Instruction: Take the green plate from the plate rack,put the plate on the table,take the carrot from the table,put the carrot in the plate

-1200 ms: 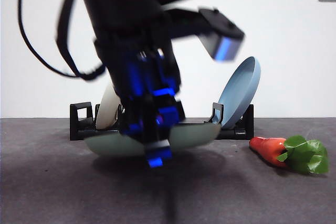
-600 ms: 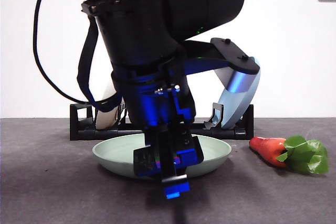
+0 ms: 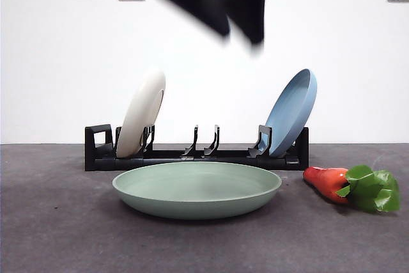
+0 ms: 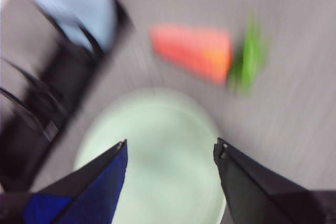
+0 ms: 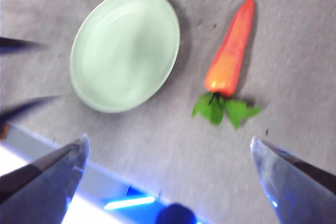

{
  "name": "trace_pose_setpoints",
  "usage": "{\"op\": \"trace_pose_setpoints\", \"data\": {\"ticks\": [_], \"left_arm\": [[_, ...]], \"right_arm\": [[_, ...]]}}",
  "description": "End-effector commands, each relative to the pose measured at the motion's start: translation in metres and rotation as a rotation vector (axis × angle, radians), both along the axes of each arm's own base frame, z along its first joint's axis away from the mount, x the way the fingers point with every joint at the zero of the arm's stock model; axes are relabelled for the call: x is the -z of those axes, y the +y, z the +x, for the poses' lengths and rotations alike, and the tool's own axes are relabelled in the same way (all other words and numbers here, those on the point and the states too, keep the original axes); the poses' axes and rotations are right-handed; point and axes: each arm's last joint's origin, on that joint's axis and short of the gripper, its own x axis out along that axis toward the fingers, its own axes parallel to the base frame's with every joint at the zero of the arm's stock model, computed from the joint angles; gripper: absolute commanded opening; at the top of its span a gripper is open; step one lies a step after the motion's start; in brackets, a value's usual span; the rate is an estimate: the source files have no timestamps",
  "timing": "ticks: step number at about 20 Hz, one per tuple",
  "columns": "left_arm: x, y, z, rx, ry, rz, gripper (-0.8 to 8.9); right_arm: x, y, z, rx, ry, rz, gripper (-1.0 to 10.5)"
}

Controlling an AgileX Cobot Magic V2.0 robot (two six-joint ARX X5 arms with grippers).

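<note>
- The left gripper (image 4: 169, 153) has its jaws spread with nothing between them, and hangs above the green plate (image 4: 152, 153); in the front view it is the blurred dark mass at 12 o'clock (image 3: 239, 4).
- The right gripper (image 5: 168, 153) is also spread wide and empty, looking down on the table (image 5: 294, 51) from high up.
- The green plate (image 3: 197, 188) lies flat on the table (image 3: 57, 234), just in front of the plate rack (image 3: 102, 151).
- The carrot (image 3: 329, 182) lies on the table at 3 o'clock from the plate, near but apart, leaves (image 3: 372, 188) pointing away from it.
- In the right wrist view the carrot (image 5: 231, 56) lies beside the plate (image 5: 126, 51) without touching.
- A cream-white plate (image 3: 142, 114) leans in the rack at 10 o'clock from the green plate, a blue plate (image 3: 293, 112) at 2 o'clock; the slots between hold nothing.
</note>
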Motion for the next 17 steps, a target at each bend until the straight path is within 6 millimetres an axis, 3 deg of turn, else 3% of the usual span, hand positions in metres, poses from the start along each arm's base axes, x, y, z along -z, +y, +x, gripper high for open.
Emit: {"op": "trace_pose_setpoints", "data": {"ticks": [1, 5, 8, 13, 17], "left_arm": [[-0.037, 0.018, -0.011, -0.068, 0.026, -0.166, 2.83], [-0.099, 0.06, -0.033, -0.073, -0.037, -0.341, 2.83], [-0.123, 0.088, -0.047, -0.081, -0.063, -0.431, 2.83], [-0.129, 0.11, -0.059, -0.098, -0.047, -0.463, 2.83], [-0.124, 0.112, -0.06, -0.117, -0.008, -0.43, 2.83]], "right_arm": [[0.009, 0.002, 0.019, 0.016, 0.035, 0.005, 6.6], [0.037, 0.014, 0.058, 0.021, 0.11, -0.042, 6.6], [0.065, 0.031, 0.084, 0.024, 0.152, -0.122, 6.6], [0.113, 0.06, 0.113, 0.064, 0.199, -0.281, 6.4], [0.134, 0.076, 0.122, 0.074, 0.213, -0.31, 5.9]]}}
